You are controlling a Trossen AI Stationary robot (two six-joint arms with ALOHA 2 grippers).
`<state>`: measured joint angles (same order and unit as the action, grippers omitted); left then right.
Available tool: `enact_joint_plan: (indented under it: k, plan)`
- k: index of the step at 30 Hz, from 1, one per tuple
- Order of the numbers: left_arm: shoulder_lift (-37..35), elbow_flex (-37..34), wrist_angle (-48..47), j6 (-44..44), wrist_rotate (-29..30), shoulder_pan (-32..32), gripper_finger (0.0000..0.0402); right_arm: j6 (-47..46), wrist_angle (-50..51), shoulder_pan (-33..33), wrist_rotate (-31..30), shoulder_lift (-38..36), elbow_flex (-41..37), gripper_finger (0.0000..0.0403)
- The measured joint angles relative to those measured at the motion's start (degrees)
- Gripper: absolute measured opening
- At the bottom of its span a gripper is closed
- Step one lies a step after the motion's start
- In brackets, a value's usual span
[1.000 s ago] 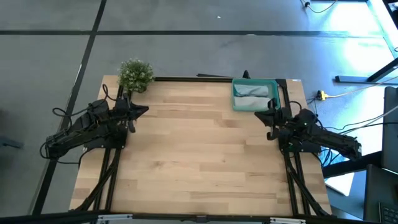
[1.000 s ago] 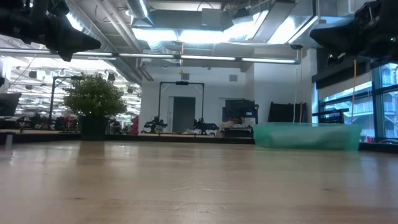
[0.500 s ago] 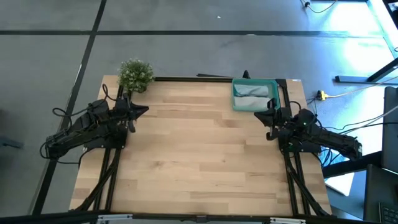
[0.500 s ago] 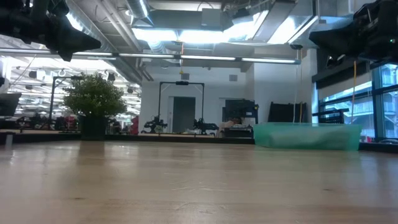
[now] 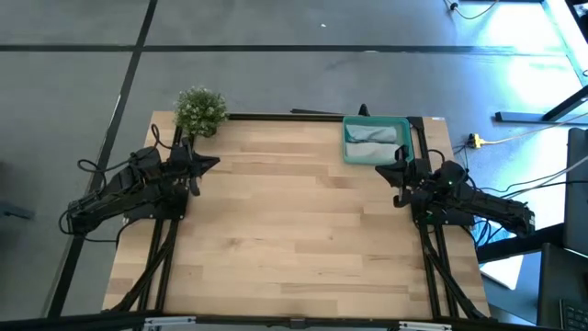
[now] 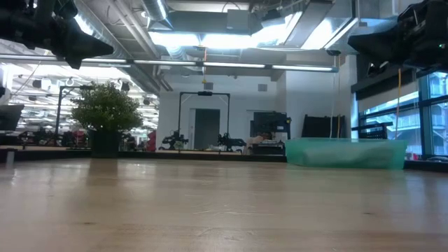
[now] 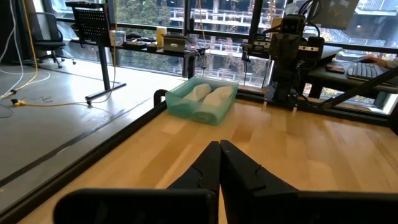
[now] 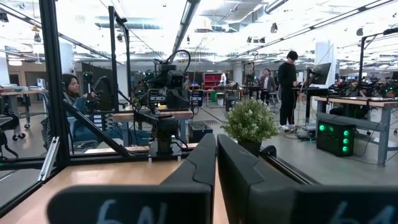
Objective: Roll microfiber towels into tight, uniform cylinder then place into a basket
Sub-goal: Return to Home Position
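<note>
Towels (image 5: 372,135) in basket (image 5: 377,119), by R claw (image 5: 382,166).

basket (image 5: 377,119): sits on the table (image 5: 294,230), far right corner
towels (image 5: 372,138): both in the basket, side by side
plant (image 5: 199,110): far left corner
left end effector (image 5: 211,164): up by the left edge, just before the plant
right end effector (image 5: 384,167): by the right edge, just before the basket

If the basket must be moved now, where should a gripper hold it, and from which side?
Probably the raised rim on the near long wall of the basket, pinched from above by the right gripper, which hangs just beside it. The rim is thin and upright; the towels fill the middle.
</note>
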<state>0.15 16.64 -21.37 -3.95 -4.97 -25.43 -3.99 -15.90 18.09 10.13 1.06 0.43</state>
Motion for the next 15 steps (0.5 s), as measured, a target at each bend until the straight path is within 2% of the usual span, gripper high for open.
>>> enact_joint_plan:
  k: [15]
  plan:
    - [-0.01,0.00,0.00,0.00,-0.02,0.00,0.0030,0.00,0.00,-0.01,0.00,0.00,0.00,0.0019]
